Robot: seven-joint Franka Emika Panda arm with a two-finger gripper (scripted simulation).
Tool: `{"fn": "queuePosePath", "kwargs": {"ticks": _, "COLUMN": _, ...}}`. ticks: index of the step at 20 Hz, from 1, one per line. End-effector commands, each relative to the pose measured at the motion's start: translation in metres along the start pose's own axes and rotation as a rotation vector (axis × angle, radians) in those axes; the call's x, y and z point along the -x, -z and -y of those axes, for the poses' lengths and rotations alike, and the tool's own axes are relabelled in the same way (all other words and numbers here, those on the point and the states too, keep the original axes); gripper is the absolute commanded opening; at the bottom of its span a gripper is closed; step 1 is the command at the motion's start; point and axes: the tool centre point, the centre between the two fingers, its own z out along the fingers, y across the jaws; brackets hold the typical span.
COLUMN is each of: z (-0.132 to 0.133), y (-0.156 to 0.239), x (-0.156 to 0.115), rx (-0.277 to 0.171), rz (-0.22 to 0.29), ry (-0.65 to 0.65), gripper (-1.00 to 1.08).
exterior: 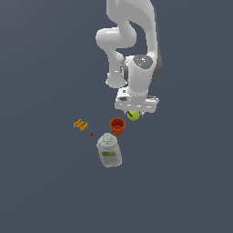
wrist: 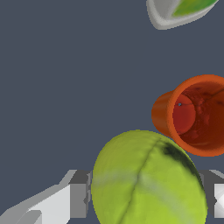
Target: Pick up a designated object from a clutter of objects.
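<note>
The designated object, a yellow-green ball (exterior: 133,115) with a dark marking, sits right under the arm's white hand. In the wrist view the ball (wrist: 148,179) fills the space between the two grey fingers (wrist: 78,197), which press against both of its sides. My gripper (exterior: 134,112) is shut on the ball. The rest of the clutter lies toward the exterior view's left: an orange-red cup (exterior: 117,126) close beside the ball, a clear grey-lidded jar (exterior: 109,151) with a green label, and a tiny orange block (exterior: 81,124).
In the wrist view the cup (wrist: 192,116) stands upright with its mouth open, almost touching the ball, and the jar (wrist: 175,11) shows at the picture's edge. A tiny red dot (exterior: 91,134) marks the dark grey floor (exterior: 45,182).
</note>
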Motion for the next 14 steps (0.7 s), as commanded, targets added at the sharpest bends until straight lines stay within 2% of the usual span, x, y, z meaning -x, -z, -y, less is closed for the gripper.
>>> {"fn": "queuePosePath", "kwargs": {"ticks": 1, "z": 0.01, "y": 0.02, "x": -0.006, "rx": 0.0, "rz": -0.001, "ry": 0.001, "gripper": -1.0}}
{"fn": "queuePosePath", "kwargs": {"ticks": 14, "z": 0.067, "y": 0.131, "x": -0.041, "rx": 0.0, "rz": -0.001, "ry": 0.001, "gripper": -1.0}}
